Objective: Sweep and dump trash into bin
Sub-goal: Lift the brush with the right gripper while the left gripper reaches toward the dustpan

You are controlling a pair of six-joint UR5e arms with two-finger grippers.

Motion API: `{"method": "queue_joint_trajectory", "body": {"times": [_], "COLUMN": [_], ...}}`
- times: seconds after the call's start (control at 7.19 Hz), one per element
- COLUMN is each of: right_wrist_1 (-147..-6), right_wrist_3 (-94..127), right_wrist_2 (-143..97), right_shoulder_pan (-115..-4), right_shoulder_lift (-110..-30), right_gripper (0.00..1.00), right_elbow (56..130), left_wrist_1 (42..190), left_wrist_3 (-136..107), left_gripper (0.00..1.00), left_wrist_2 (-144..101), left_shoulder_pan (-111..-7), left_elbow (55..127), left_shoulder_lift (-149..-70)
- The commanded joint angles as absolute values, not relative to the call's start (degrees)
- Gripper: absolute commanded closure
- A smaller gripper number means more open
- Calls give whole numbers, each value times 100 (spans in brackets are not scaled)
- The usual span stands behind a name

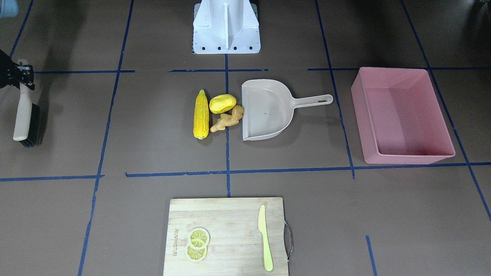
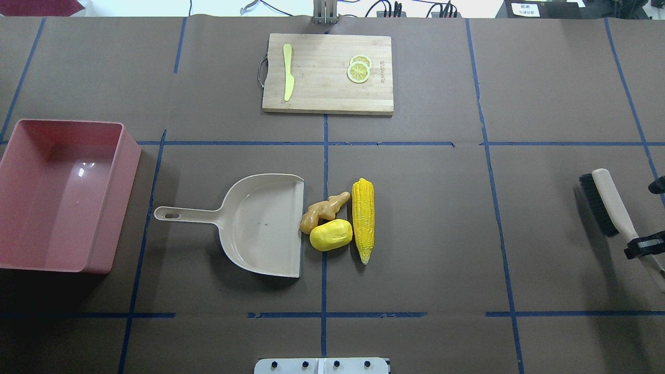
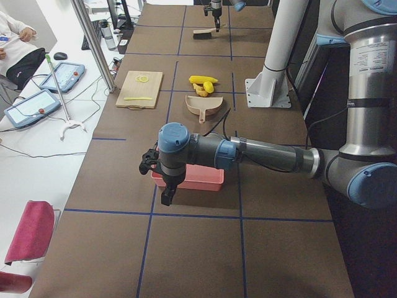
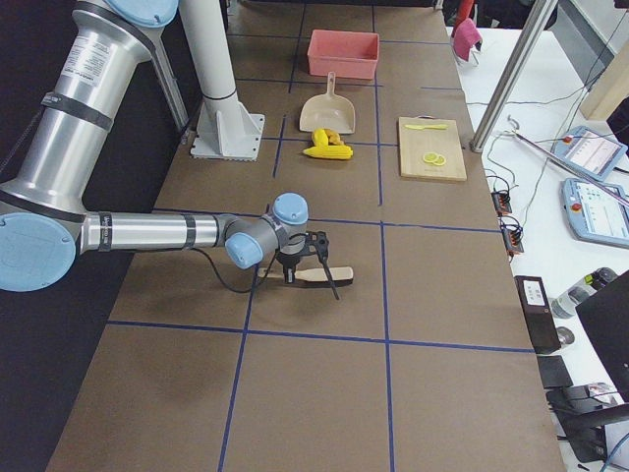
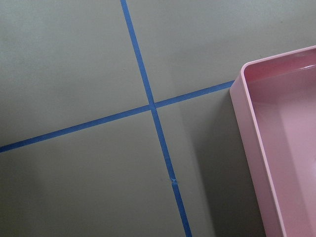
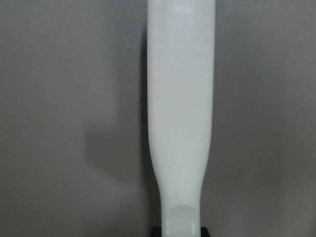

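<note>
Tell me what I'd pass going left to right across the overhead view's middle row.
Bin → dustpan → corn cob → brush. The ginger root and potato lump overlap between dustpan and cob, so unranked.

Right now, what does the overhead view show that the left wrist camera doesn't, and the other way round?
Only the overhead: the corn cob, potato-like lump and ginger root by the open mouth of the dustpan, the cutting board, and the right gripper on the handle of the brush. Only the left wrist: a close-up of a tape crossing beside a corner of the pink bin. Both: that bin and the brown table.
</note>
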State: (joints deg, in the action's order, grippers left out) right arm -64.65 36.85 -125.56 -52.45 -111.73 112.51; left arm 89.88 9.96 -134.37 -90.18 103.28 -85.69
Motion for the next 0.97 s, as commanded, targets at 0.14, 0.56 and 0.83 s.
{"method": "queue_joint_trajectory", "body": {"times": [0.14, 0.56, 0.83], "right_wrist_1": [-7655, -7682, -8153], "right_wrist_3": [3910, 4665, 5088], "right_wrist_2": [-12577, -12498, -12446], "right_shoulder_pan": [-5309, -4985, -4694], "right_shoulder_lift": [-10531, -9820, -9162], "right_gripper": [100, 100, 100], "right_elbow": [12050, 11971, 11927], "left_wrist_1": [9776, 11107, 11312], "left_wrist_3": [1028, 1002, 984], "left_gripper": [0, 0, 0], "left_wrist_2": [-13816, -14587, -14687], "left_shoulder_pan": [-9000, -8177, -7483], "left_elbow": [10608, 10608, 10617], "left_shoulder_lift": [-8630, -8770, -9471]}}
